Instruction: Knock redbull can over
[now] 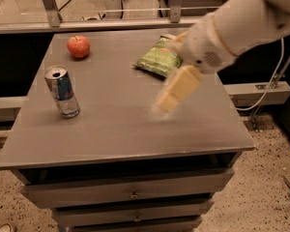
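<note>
**Gripper over mid-table, redbull can upright at the left**

The redbull can [62, 92] stands upright on the grey table [121, 139], near its left edge and about halfway between front and back. Its silver top with the pull-tab opening faces up, and the blue and silver sides show a small red mark. Nothing touches it.

The gripper [166, 102] hangs above the middle of the tabletop, to the right of the can and well apart from it. It shows as a cream-coloured piece slanting down and to the left from the wrist. It is spread wide open, and it holds nothing that can be seen. The white arm [241, 23] comes in from the upper right corner and crosses over the right rear part of the table.

A red apple [78, 46] sits at the back left of the table, behind the can and apart from it. A green chip bag [157, 61] lies flat at the back centre, its right end hidden by the wrist.

Under the tabletop are drawers [130, 193] with small metal pulls. The table stands on a speckled floor [266, 187], and a white cable [273, 81] hangs at the right.
</note>
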`<state>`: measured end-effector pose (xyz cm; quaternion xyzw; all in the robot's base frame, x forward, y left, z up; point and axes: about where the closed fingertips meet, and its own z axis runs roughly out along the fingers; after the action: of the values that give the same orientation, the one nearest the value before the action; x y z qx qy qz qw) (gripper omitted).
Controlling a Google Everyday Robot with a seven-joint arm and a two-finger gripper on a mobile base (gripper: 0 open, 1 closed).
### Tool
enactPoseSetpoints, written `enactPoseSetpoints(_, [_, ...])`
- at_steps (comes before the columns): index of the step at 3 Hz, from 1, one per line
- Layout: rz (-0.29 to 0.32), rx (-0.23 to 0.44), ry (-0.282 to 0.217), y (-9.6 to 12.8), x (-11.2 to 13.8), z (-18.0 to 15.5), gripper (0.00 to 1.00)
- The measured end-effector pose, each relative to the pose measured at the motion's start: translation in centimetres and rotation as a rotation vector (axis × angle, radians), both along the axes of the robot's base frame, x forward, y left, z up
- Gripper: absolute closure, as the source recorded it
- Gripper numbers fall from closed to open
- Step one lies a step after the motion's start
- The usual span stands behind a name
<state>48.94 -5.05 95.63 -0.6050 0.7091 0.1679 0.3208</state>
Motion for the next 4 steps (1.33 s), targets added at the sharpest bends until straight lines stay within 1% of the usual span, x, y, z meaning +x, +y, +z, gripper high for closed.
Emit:
enactPoseSetpoints(1, [0.066, 0.176, -0.038, 6.6, 1.3, 1.0, 0.0])
enactPoseSetpoints(2, [0.14, 0.294, -0.033, 13.2, 0.9, 0.4, 0.0])
enactPoseSetpoints(3, [0.183, 0.373, -0.005, 18.1, 0.6, -1.5, 0.0])
enactPoseSetpoints(4, [0.205, 0.425, 0.017, 21.6, 0.6, -3.0, 0.0])
